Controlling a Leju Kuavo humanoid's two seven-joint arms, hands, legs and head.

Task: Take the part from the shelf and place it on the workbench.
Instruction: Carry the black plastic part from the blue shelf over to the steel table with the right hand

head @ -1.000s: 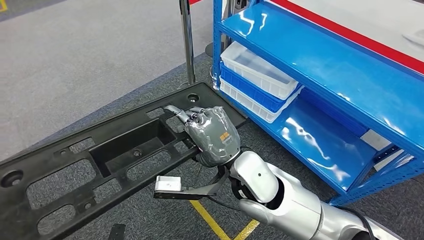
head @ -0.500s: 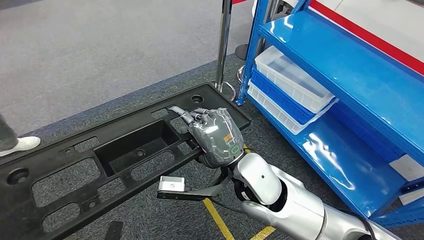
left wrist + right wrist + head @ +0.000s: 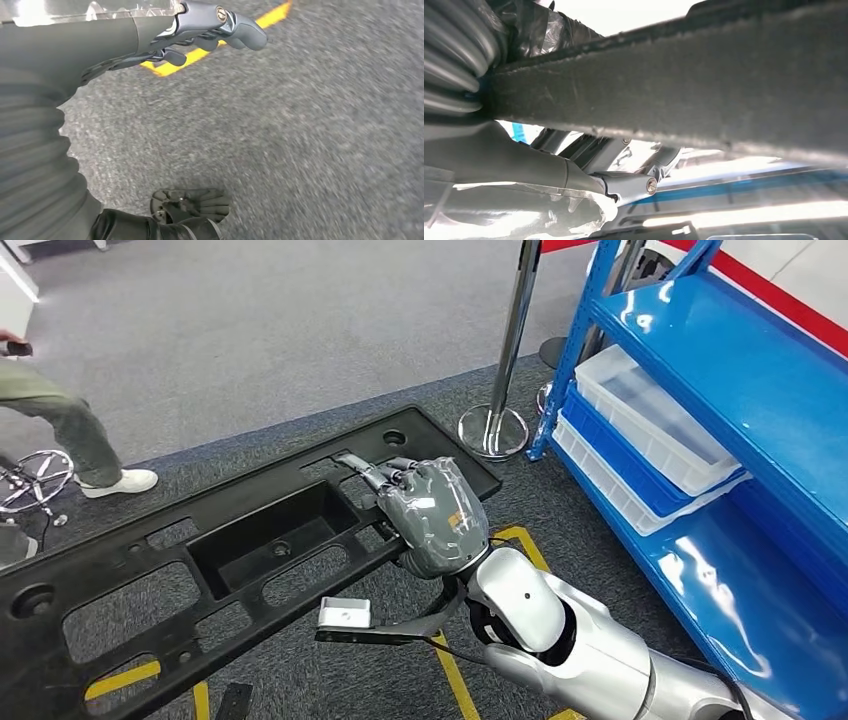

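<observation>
Head view: the right hand [image 3: 432,515], a grey plastic-wrapped hand on a silver arm, grips the long black moulded plastic panel with rectangular cut-outs [image 3: 215,560] along its near edge, close to the panel's right end, with the dark fingers [image 3: 372,472] curled over the top face. That panel is carried in the air above the grey carpeted floor [image 3: 250,330], running from the near left to the middle of the scene and tilted so that its left end lies nearer. To the right stands the blue metal shelf rack [image 3: 720,370], well apart from the panel, with a white plastic tray stacked on a blue one [image 3: 650,445] on a lower level. A chrome stanchion post with a round base [image 3: 505,380] stands just left of the rack. Yellow tape lines [image 3: 452,680] mark the floor beneath the arm. At the far left a person's leg in olive trousers and a white shoe [image 3: 90,440] is near a chrome chair base [image 3: 35,480].

Left wrist view: the left hand [image 3: 200,30] hangs over the carpet with its fingers stretched out and holding nothing.

Right wrist view: the panel's underside crosses close above the thumb [image 3: 574,175].
</observation>
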